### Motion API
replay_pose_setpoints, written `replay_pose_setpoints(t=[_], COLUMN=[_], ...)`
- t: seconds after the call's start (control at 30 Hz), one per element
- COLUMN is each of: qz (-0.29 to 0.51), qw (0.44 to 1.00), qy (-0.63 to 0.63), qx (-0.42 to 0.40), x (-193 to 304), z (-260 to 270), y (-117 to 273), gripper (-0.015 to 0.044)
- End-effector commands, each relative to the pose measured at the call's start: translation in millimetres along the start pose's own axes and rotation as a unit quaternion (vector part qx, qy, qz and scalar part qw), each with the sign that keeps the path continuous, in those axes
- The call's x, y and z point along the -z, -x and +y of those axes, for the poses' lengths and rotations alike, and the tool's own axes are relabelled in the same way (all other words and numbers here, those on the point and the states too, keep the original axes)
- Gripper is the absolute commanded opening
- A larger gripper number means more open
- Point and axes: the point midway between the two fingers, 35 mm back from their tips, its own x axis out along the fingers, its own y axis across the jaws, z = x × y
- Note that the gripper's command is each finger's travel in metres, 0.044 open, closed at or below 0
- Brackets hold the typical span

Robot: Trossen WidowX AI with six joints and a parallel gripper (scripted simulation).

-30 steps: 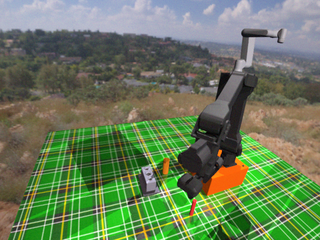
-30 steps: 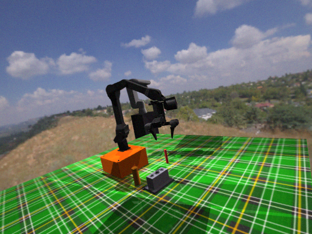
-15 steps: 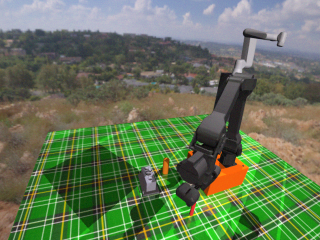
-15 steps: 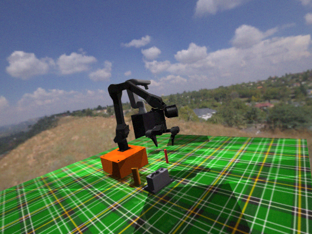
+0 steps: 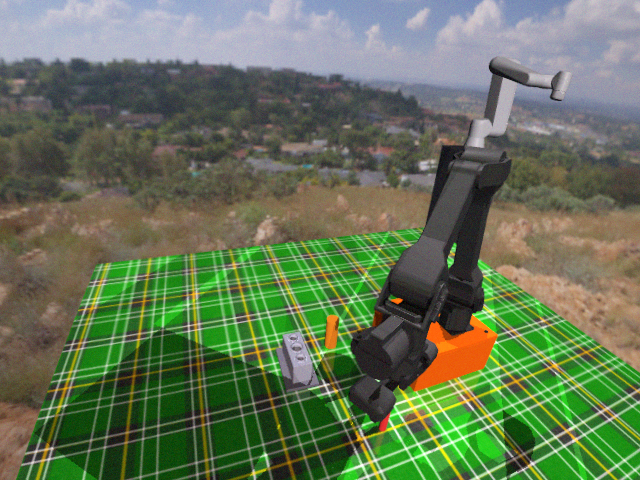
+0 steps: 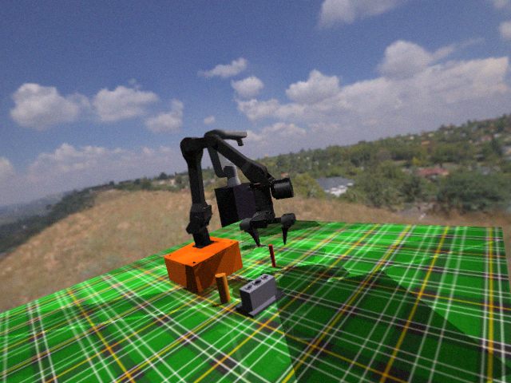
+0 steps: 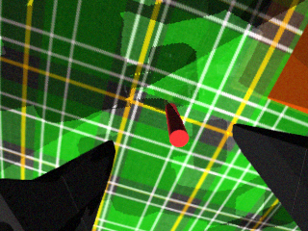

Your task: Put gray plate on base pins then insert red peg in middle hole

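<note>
The green checked cloth mat (image 6: pixel 371 313) looks flat and a bit shiny. The small red round peg (image 7: pixel 175 126) looks smooth like plastic. The gray block plate (image 6: pixel 259 293) looks dull. The orange box base (image 6: pixel 202 263) looks smooth and matt.
</note>
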Motion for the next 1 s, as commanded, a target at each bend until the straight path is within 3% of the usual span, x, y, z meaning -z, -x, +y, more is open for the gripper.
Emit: replay_pose_setpoints(t=[0.0,0.6,0.97], qz=[0.001,0.001,0.001], qw=[1.000,1.000,1.000], qy=[0.003,0.003,0.003], qx=[0.008,0.009,0.009], x=[0,0,0], z=[-3,-5,-5], y=[-10,-37,-37], gripper=[0.0440,0.0440,0.0151])
